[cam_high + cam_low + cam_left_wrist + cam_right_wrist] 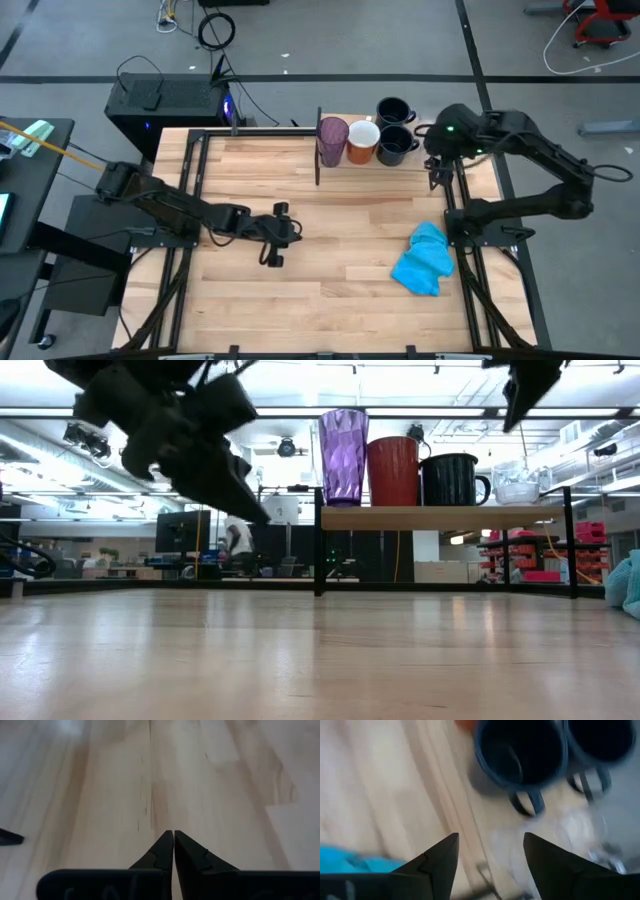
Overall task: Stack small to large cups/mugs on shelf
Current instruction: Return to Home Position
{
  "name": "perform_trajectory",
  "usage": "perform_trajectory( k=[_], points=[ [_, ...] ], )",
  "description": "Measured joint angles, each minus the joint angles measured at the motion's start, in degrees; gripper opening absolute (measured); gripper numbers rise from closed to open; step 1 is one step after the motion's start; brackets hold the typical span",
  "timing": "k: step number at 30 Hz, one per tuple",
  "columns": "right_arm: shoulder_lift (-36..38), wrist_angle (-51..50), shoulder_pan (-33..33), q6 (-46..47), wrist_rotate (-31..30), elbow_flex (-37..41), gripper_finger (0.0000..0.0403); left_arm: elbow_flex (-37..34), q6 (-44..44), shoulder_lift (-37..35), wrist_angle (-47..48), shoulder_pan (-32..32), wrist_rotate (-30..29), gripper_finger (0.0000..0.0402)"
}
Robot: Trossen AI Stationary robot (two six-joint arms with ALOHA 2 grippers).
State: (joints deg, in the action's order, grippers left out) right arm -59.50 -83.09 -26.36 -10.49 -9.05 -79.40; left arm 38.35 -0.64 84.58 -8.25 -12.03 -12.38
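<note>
- The left gripper [173,835] has its jaws pressed together, tip to tip, with nothing between them. It hangs over bare wood of the surface [330,290], left of the middle and well apart from the shelf.
- The right gripper [490,837] has its jaws partly open and empty. It points down above the right end of the shelf [440,517], clear of the cups below it (the low view shows open air under its tips).
- Right beneath it stand the clear plastic cups [517,485], upright at the shelf's right end; whether they are nested or side by side I cannot tell.
- Next along are the two navy mugs [393,110] [396,146], mouths up, one behind the other across the shelf's width. The handle of the nearer mug points toward the clear cups.
- Just beside them stands the orange mug [363,140], upright with its white inside showing from above.
- The purple tumbler [332,140] stands at the left end with its long axis vertical, the tallest of the row.
- The shelf's long axis runs left to right along the far edge of the surface, and the row follows it, tall to small from left to right.
- A blue cloth [425,258] lies crumpled on the surface near the right arm's base.
</note>
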Motion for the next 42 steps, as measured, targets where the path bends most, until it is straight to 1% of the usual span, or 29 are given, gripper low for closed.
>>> perform_trajectory(
  k=[5, 7, 9, 12, 15, 21, 28, 32, 34, 37, 42],
  points=[
    [5.6, 10.2, 1.6, 0.8, 7.2, 0.0, 0.0224, 0.0, 0.2, -5.6, 1.4, 0.1, 0.0, 0.0019],
    [8.0, 13.0, 1.9, 2.1, 10.3, 0.0, 0.0221, 0.0, 0.7, -7.8, 1.9, 0.1, 0.0, 0.0015],
    [10.1, 15.6, 2.4, 4.6, 12.2, 0.4, 0.0217, 0.0, 1.4, -9.8, 2.9, 0.1, 0.0, 0.0013],
    [13.5, 20.1, 3.5, 8.1, 13.6, 3.6, 0.0212, 0.0, 1.5, -12.2, 3.1, 0.1, 0.0, 0.0013],
    [17.5, 26.4, 5.2, 10.2, 15.0, 9.2, 0.0207, 0.0, 1.5, -13.6, 2.8, 0.1, 0.0, 0.0015],
    [24.7, 37.2, 8.7, 12.8, 15.4, 20.6, 0.0196, 0.0, 3.0, -15.6, 2.4, 0.1, 0.0, 0.0007],
    [32.2, 51.6, 12.6, 13.1, 15.4, 34.3, 0.0182, -0.1, 4.7, -18.7, 2.4, 0.1, -0.1, 0.0019],
    [35.6, 57.0, 14.6, 12.7, 15.4, 40.0, 0.0174, -0.1, 4.9, -19.1, 2.3, 0.1, -1.5, 0.0014],
    [37.4, 58.5, 15.7, 12.0, 15.4, 42.7, 0.0172, -1.0, 5.2, -19.1, 0.7, 0.1, -2.0, 0.0008],
    [40.7, 60.1, 17.3, 11.5, 15.6, 46.6, 0.0170, -4.4, 6.3, -19.1, -3.4, 0.1, -2.6, 0.0006],
    [48.1, 65.2, 19.2, 11.1, 15.6, 53.1, 0.0168, -8.9, 6.5, -22.1, -7.1, 0.5, -6.9, 0.0016]
  ],
)
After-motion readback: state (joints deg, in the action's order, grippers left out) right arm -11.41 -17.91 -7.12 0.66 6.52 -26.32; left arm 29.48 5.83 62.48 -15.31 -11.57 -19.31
